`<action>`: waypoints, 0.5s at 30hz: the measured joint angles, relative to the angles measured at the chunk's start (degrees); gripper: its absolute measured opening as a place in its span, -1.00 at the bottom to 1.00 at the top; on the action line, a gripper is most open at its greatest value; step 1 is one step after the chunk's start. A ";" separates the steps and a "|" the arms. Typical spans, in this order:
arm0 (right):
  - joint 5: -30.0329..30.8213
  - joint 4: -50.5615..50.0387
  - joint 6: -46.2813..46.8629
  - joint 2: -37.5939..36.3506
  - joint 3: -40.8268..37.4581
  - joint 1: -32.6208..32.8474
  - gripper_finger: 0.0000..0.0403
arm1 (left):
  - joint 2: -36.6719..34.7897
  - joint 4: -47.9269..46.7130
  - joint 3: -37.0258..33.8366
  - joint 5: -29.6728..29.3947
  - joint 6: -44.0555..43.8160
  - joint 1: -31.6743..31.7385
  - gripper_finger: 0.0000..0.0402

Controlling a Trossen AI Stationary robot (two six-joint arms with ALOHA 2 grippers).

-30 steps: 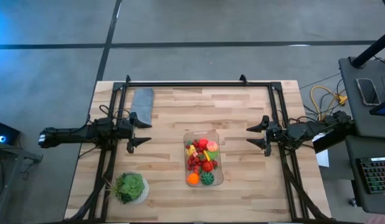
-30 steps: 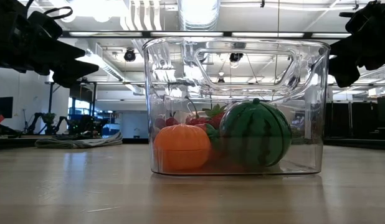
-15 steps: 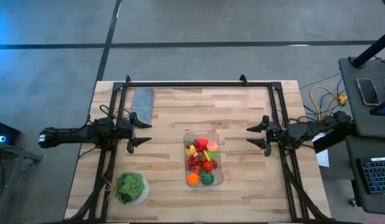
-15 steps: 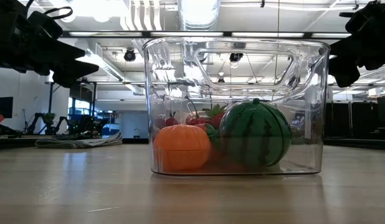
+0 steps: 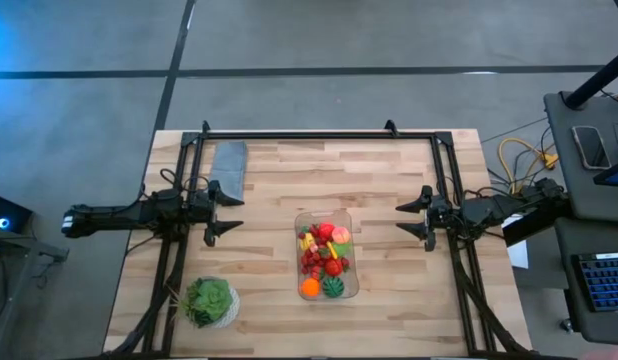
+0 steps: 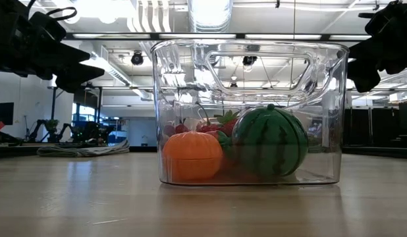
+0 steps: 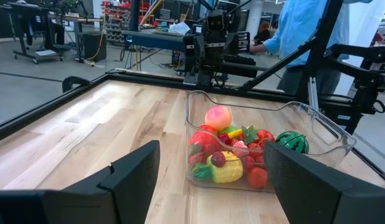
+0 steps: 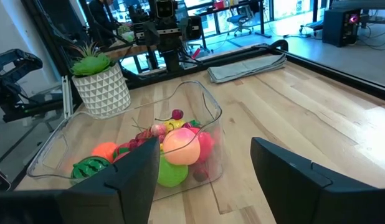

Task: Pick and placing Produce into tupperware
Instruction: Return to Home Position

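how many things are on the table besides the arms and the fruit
3: the clear container in the table's middle; the potted plant and the folded cloth on either side of the left arm, at opposite table edges. Nothing else shows in the high view.

We log a light wooden table (image 5: 389, 180) | near its middle we find a clear container (image 5: 311, 218) | on the left side, a folded grey cloth (image 5: 228, 160) lying flat | also left, a potted plant (image 5: 210, 302), well apart from the cloth
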 joint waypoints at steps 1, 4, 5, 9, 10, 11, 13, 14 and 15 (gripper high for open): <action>0.00 0.00 0.00 0.00 -0.01 -0.01 0.20 | 0.00 0.00 0.00 0.00 0.00 0.00 0.35; 0.00 0.00 0.00 0.00 0.00 0.00 0.22 | 0.00 0.00 0.00 0.00 0.00 0.00 0.35; 0.00 -0.02 0.00 0.00 0.01 0.00 0.22 | 0.00 0.00 0.00 0.00 0.00 0.00 0.35; 0.00 -0.02 0.00 0.00 0.01 0.00 0.23 | 0.00 0.00 0.00 0.00 0.00 0.00 0.35; 0.00 0.00 0.00 0.00 0.00 -0.01 0.23 | 0.00 0.00 0.00 0.00 0.00 0.00 0.35; 0.00 0.00 0.00 0.00 -0.01 -0.02 0.23 | 0.00 0.00 0.00 0.00 0.00 0.00 0.35; 0.00 0.00 0.00 0.00 -0.01 0.00 0.22 | 0.00 0.00 0.00 0.00 0.00 0.00 0.35; 0.00 -0.01 0.00 0.00 -0.01 -0.02 0.21 | 0.00 0.00 0.00 0.00 0.00 0.00 0.35; 0.00 0.00 0.00 0.00 0.02 0.00 0.21 | 0.00 0.00 0.00 0.00 0.00 0.00 0.35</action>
